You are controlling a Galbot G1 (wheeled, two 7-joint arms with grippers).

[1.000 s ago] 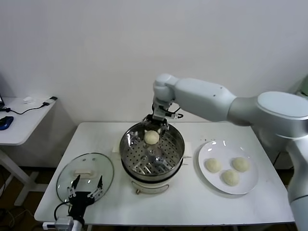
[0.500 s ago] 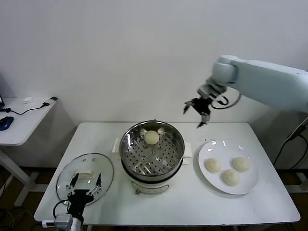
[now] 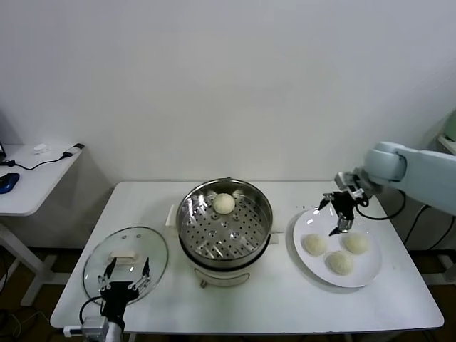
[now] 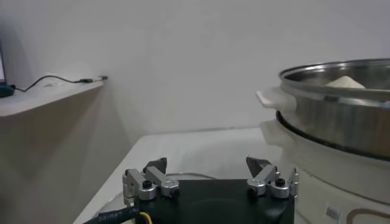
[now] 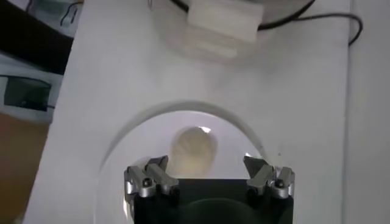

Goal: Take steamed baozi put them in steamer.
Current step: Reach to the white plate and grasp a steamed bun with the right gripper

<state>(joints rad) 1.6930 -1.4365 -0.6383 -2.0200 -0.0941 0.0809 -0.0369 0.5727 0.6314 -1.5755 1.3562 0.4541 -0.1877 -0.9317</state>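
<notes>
The steamer (image 3: 224,229), a shiny steel pot with a perforated tray, stands mid-table with one steamed baozi (image 3: 224,203) at its far side. Three more baozi (image 3: 314,244) (image 3: 355,242) (image 3: 341,263) lie on a white plate (image 3: 305,226) to its right. My right gripper (image 3: 335,216) hovers open and empty over the plate's far edge. In the right wrist view a baozi (image 5: 194,151) lies just ahead of the spread right gripper (image 5: 207,165). My left gripper (image 3: 127,273) rests open and parked over the glass lid. The left wrist view shows the steamer (image 4: 341,115) beside the open left gripper (image 4: 207,167).
A round glass lid (image 3: 126,261) lies flat at the table's front left. A side table (image 3: 32,178) with cables and a dark object stands farther left. A white wall runs behind. The steamer's white handle (image 5: 222,24) shows in the right wrist view.
My right arm has swung from above the steamer over to the right and come down over the plate, empty. The baozi stays in the steamer. The left arm has not moved.
</notes>
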